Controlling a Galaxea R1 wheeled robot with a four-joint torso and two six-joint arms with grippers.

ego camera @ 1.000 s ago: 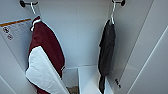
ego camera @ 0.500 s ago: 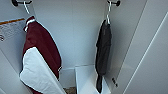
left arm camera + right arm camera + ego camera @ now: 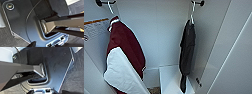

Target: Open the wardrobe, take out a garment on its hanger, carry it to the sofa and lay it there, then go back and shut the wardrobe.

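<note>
The wardrobe interior is unevenly and dimly lit, its white walls slightly greyish. The garment is rendered as a dark mass, its folds lost. Soft blur is seen throughout, and straight edges are bent at the margins. Dull reflections are carried on the dark plate in both wrist views.

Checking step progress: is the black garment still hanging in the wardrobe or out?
In. The black garment hangs on its white hanger from a peg inside the open wardrobe.
</note>
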